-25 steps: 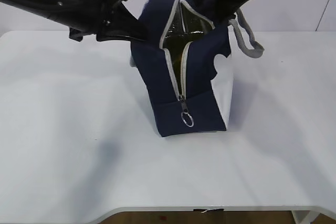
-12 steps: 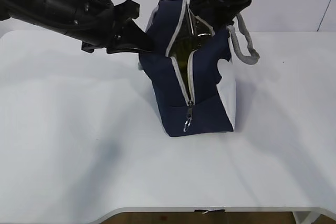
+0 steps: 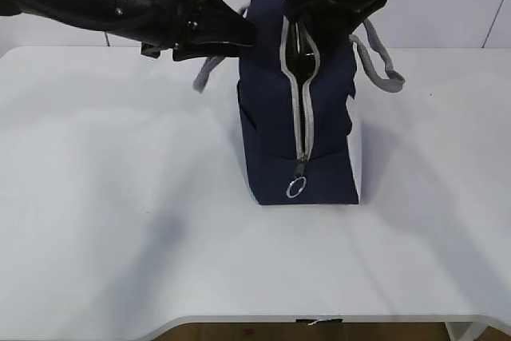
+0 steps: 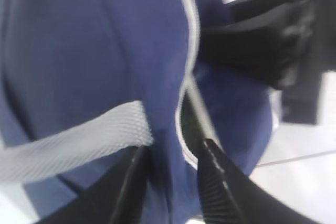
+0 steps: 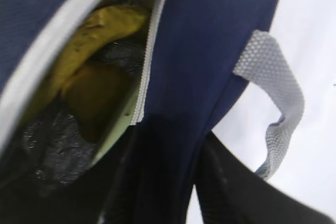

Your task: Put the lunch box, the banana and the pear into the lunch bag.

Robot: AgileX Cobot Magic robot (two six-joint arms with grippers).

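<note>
You have the boxy navy-blue fabric lunch bag [image 3: 299, 129] standing upright near the middle of the white surface [image 3: 120, 221], its grey zipper partly parted at the top. Through that gap your right wrist view shows the long yellow banana [image 5: 92, 38] lying inside, with a duller yellow lump under it that may be the pear, though you cannot be sure. A pale sage-green edge [image 5: 118, 129] just inside the zipper looks like the lunch box lid. Nothing of the task lies out on the surface, so the packing looks finished or nearly so. Your left claw [image 4: 170, 182] is partly open around the bag's fabric beside the zipper edge; your right claw [image 5: 168, 171] is opening around the opposite wall. What remains, at most, is to finish letting go
</note>
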